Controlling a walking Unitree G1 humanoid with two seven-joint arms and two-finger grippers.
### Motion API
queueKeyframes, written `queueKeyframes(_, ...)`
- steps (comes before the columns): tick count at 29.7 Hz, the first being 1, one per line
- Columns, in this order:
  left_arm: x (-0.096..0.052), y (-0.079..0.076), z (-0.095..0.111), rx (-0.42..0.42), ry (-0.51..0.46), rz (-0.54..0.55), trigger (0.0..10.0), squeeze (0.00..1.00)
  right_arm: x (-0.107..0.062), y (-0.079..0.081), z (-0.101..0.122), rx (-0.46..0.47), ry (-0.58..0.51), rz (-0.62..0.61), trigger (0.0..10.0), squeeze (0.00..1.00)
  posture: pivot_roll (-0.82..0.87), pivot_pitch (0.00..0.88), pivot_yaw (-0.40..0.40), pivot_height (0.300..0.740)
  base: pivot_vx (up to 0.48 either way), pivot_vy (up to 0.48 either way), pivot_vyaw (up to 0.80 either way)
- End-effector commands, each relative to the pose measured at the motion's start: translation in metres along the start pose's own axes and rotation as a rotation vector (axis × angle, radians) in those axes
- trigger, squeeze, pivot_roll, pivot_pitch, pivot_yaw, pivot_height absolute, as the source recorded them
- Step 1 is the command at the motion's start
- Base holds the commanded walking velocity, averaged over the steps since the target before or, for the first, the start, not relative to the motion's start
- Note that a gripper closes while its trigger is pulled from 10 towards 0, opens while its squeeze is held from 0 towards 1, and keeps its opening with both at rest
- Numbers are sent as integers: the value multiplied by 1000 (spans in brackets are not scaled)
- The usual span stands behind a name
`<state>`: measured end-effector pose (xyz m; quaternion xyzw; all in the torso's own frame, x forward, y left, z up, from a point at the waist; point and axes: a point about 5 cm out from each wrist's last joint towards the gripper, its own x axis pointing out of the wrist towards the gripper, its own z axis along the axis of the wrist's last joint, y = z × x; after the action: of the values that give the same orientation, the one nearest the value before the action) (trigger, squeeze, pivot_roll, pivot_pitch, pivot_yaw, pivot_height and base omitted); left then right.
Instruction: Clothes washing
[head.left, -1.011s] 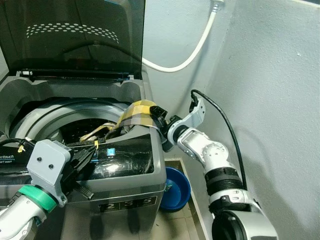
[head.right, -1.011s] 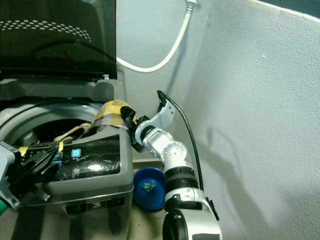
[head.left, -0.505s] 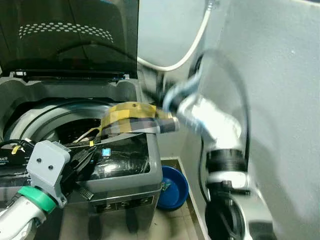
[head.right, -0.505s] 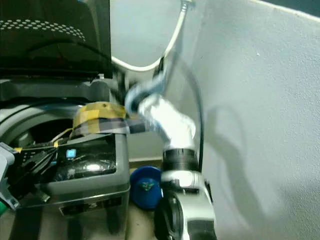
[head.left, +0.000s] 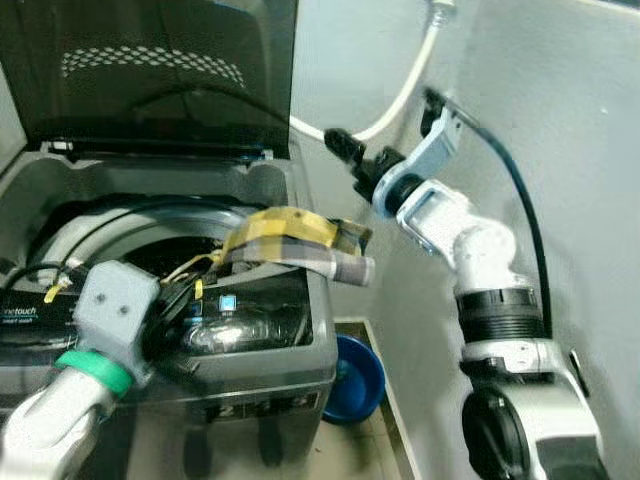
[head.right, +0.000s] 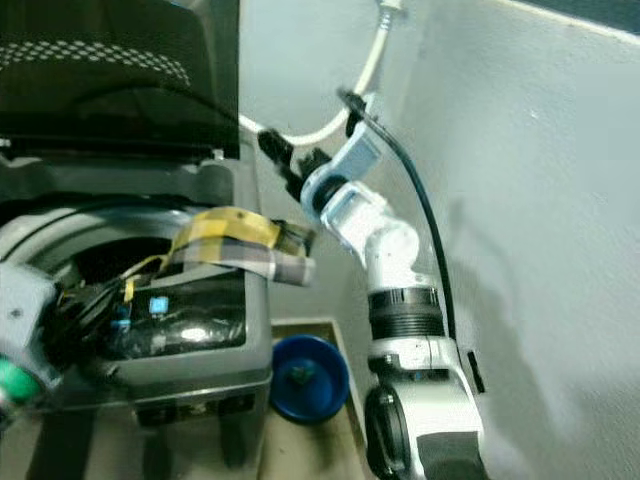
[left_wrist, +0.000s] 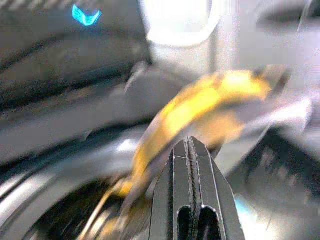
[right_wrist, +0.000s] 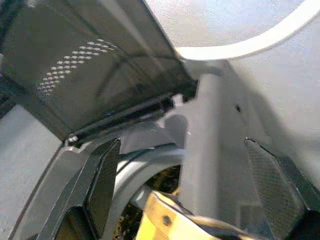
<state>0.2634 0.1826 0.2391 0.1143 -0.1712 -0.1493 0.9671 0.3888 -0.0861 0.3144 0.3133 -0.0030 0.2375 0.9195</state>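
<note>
A yellow and grey checked garment (head.left: 285, 240) lies draped over the right rim of the open top-loading washing machine (head.left: 262, 178), one end hanging outside. My right gripper (head.left: 346, 160) is raised off the machine's right side, clear of the garment. Its fingers (right_wrist: 102, 180) stand wide open with nothing between them. My left gripper (left_wrist: 189, 145) is over the front control panel (head.left: 250, 315). Its fingers are pressed shut with nothing seen between them, and the garment (left_wrist: 200, 102) is blurred beyond them. Dark laundry shows inside the drum (head.left: 150, 255).
The dark lid (head.left: 150, 70) stands upright at the back. A white hose (head.left: 400, 95) runs along the wall behind. A blue basin (head.left: 358, 375) sits on the floor between the machine and the grey wall (head.left: 580, 150) on the right.
My right gripper has let go of the garment and risen up. The garment stays on the rim, its end now hanging outside. The camera has shifted a little.
</note>
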Motion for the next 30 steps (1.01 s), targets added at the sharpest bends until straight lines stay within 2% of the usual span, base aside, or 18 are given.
queueKeyframes(1, 0, -4, -4, -5, 7, -16, 10000, 0, -2, -2, 1, 15, -13, -13, 10000, 1000, 59, 49, -40, 740, 0, 0, 0)
queueKeyframes(3, 21, -19, 6, -49, -66, -97, 10000, 0, -9, -9, 0, 42, -12, -36, 10000, 1000, 53, 46, -23, 740, 0, 0, 0)
queueKeyframes(4, 21, -19, 6, -49, -66, -97, 10000, 0, -9, -9, 0, 42, -12, -36, 10000, 1000, 53, 46, -23, 740, 0, 0, 0)
queueKeyframes(5, 30, -23, 9, -61, -87, -124, 10000, 0, -12, -10, 0, 36, -15, -40, 10000, 1000, 54, 45, -21, 740, 0, 0, 0)
queueKeyframes(6, 39, -27, 12, -69, -100, -154, 10000, 0, -14, -12, 1, 1, -26, -42, 10000, 1000, 54, 44, -17, 740, 0, 0, 0)
queueKeyframes(8, 47, -29, 14, -74, -106, -176, 10000, 0, -16, -14, 2, -41, -38, -41, 10000, 1000, 54, 44, -17, 740, 0, 0, 0)
queueKeyframes(9, 52, -28, 14, -79, -91, -183, 10000, 1000, -17, -16, 3, -82, -52, -39, 10000, 1000, 53, 41, -14, 740, 0, 0, 0)
queueKeyframes(12, 64, -25, 10, -74, -43, -189, 10000, 1000, -22, -22, 4, -178, -78, -47, 10000, 1000, 54, 39, -15, 740, 0, 0, 0)
queueKeyframes(13, 64, -25, 10, -74, -43, -189, 10000, 1000, -22, -22, 4, -178, -78, -47, 10000, 1000, 54, 39, -15, 740, 0, 0, 0)
queueKeyframes(15, 72, -21, 5, -56, 8, -180, 10000, 1000, -28, -32, 2, -210, -71, -78, 10000, 1000, 53, 38, -16, 740, 0, 0, 0)
queueKeyframes(19, 85, -14, -3, -19, 88, -170, 10000, 1000, -39, -49, -7, -215, -35, -140, 10000, 1000, 48, 37, -15, 740, 0, 0, 0)
queueKeyframes(26, 105, -10, 0, -29, 76, -175, 10000, 1000, -51, -63, -11, -238, -25, -189, 10000, 1000, 40, 39, -12, 740, 0, 0, 0)
queueKeyframes(30, 108, -13, 2, -35, 62, -197, 10000, 1000, -53, -63, -13, -246, -26, -192, 10000, 1000, 32, 39, -5, 740, 0, 0, 0)
